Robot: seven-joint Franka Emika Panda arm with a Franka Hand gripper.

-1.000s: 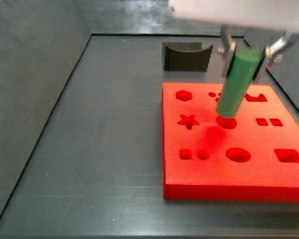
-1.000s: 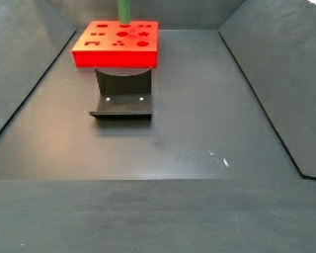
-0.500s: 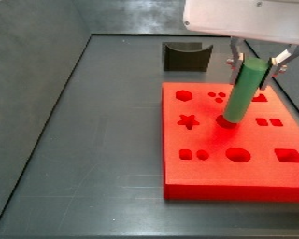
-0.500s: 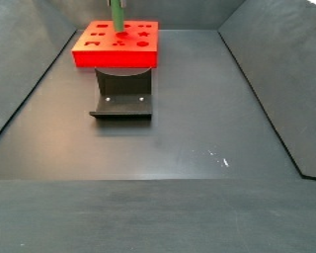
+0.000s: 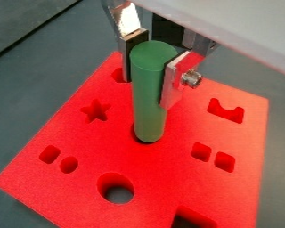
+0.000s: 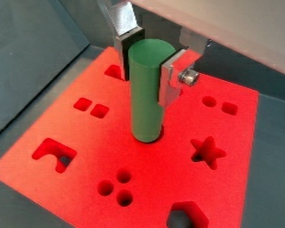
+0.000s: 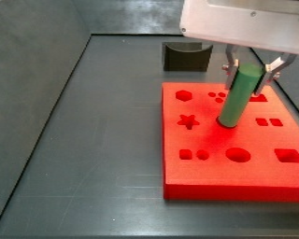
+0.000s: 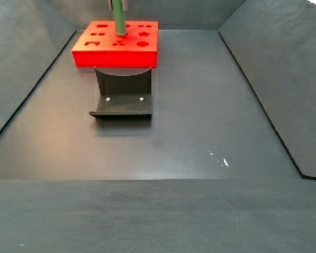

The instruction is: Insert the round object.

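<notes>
In a side view, reading from left to right, you see a dark grey floor [image 7: 78, 140], then a red board [image 7: 202, 182] cut with shaped holes: a star [image 7: 187, 120] towards its left, a round hole [image 7: 238, 155] near the front, and a square hole [image 7: 286, 156] at the right. Behind the board, well clear of the back wall, sits a dark grey block [image 7: 183, 56] with a curved notch. Your gripper [image 7: 249, 70] hangs over the right half of the board, and its two silver fingers [image 7: 230, 67] are closed onto the upper end of the round object [image 7: 239, 93], a smooth green peg that leans slightly, with its lower end at a round hole in the board near the middle. In both wrist views you see the fingers pinching the peg from opposite sides near its top, one finger [image 5: 178, 78] pressed flat against the green surface and the same finger [image 6: 175, 77] shown from the opposite side; the peg [image 5: 150, 89] stands nearly upright and its lower end meets the red surface, though you cannot tell whether it sits in a hole. In the far side view the fixture [image 8: 122, 96] stands on the floor just in front of the board [image 8: 116, 57], and only a thin strip of the peg [image 8: 116, 14] shows above it.
</notes>
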